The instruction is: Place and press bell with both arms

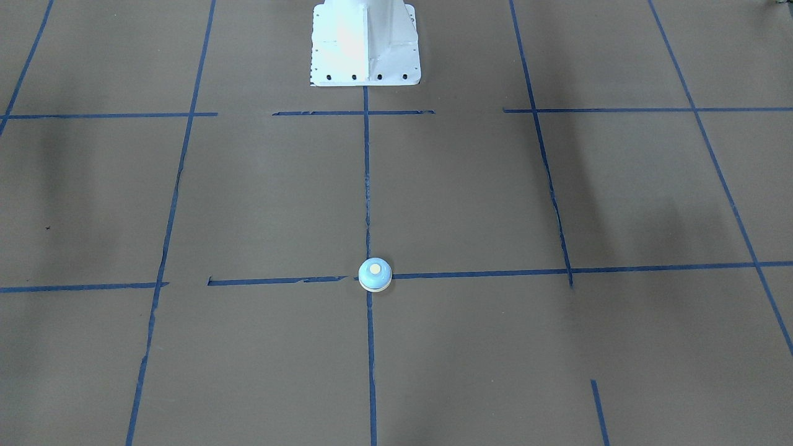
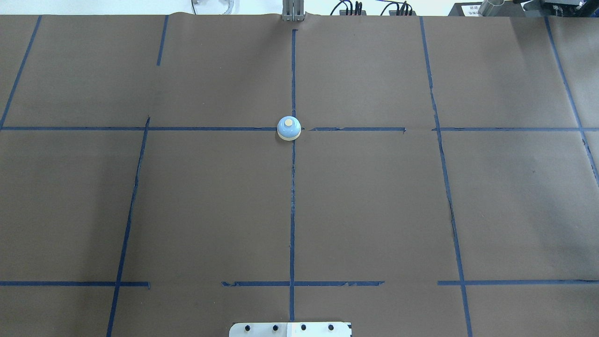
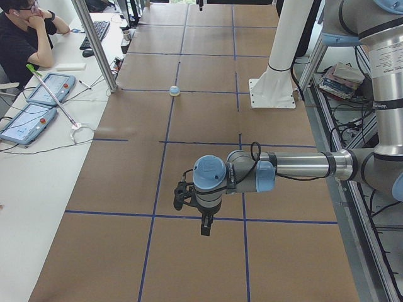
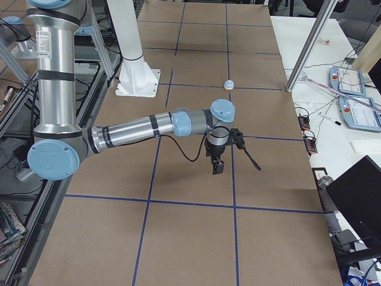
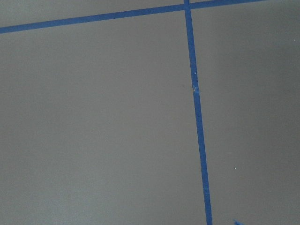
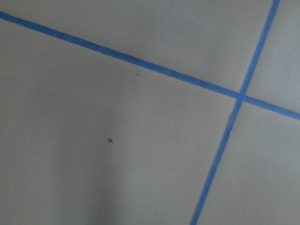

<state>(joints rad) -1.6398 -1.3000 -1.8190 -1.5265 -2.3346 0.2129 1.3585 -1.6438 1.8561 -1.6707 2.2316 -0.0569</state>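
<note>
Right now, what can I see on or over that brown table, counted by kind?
Bell: 1
Robot arms: 2, the left arm and the right arm
White pedestal: 1
Total: 4

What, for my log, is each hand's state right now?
Left hand: empty, above the table; cannot tell if open or closed, seen only from the side.
Right hand: empty, above the table; cannot tell if open or closed, seen only from the side.

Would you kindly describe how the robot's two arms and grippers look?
Both the left arm and right arm are silver tubes with grey joints, pale-blue round caps, black bands and a black cable. The left gripper and right gripper are black.
</note>
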